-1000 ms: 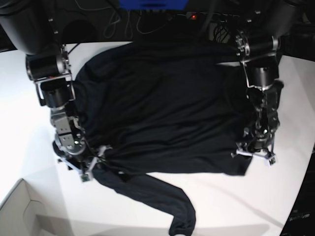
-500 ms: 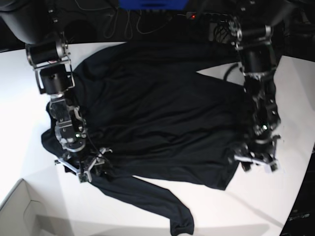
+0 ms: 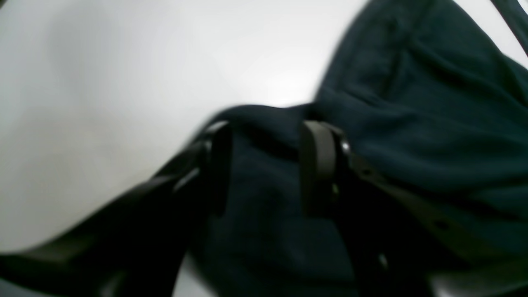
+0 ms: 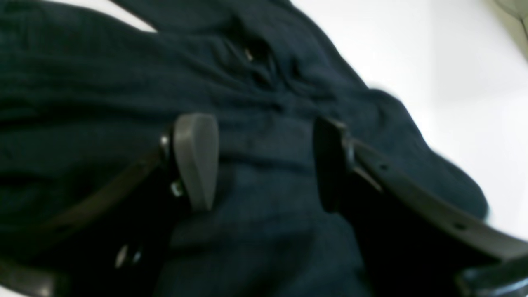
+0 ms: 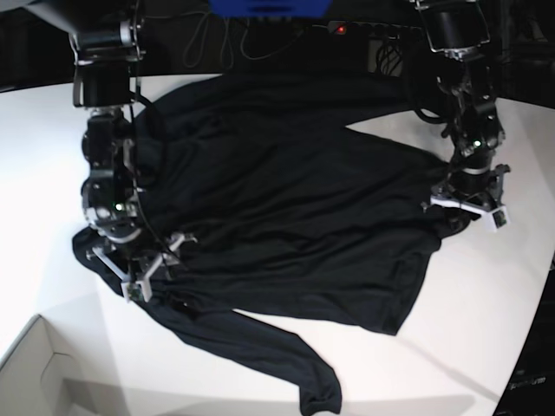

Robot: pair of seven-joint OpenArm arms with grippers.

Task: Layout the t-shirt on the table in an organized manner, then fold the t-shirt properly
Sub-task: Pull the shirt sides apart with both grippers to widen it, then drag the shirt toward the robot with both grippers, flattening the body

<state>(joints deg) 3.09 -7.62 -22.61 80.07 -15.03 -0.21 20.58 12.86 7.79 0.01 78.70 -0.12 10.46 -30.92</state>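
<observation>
The black t-shirt [image 5: 277, 199] lies spread over the white table [image 5: 35, 173], with one long sleeve [image 5: 286, 355] trailing toward the near edge. On the right of the base view, my left gripper [image 5: 466, 212] sits at the shirt's side edge, and the cloth rises to a point at it. Its wrist view shows a bunched fold of t-shirt [image 3: 412, 123] pinched in the left gripper [image 3: 266, 165]. My right gripper [image 5: 147, 269] rests over the shirt's left side. In its wrist view the right gripper [image 4: 264, 161] stands wide, with the t-shirt [image 4: 103, 82] lying between its fingers.
A white box corner [image 5: 30, 373] sits at the near left. Cables [image 5: 243, 39] and a blue object [image 5: 269, 7] lie beyond the far edge. Bare table [image 5: 486, 329] shows at the near right, and its curved edge runs down the right side.
Both arms have drawn back toward the far edge. The shirt's right side has followed the left gripper, the lower hem corner has sagged, and a lump of fabric has appeared left of the right arm.
</observation>
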